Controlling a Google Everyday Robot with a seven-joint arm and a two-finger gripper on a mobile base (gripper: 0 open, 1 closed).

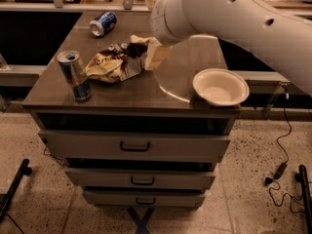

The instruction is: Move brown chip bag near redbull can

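Note:
The brown chip bag (113, 65) lies crumpled on the tabletop, just right of the redbull can (75, 76), which stands upright near the front left corner. The bag's left edge is close to the can, with a narrow gap between them. My gripper (152, 53) hangs at the bag's right end, under the thick white arm (234, 18) that reaches in from the upper right. The arm hides part of the gripper and the bag's far right edge.
A shorter blue can (103, 23) lies on its side at the back left of the table (146, 94). A white bowl (220, 87) sits at the front right edge. Drawers are below; a cable lies on the floor at right.

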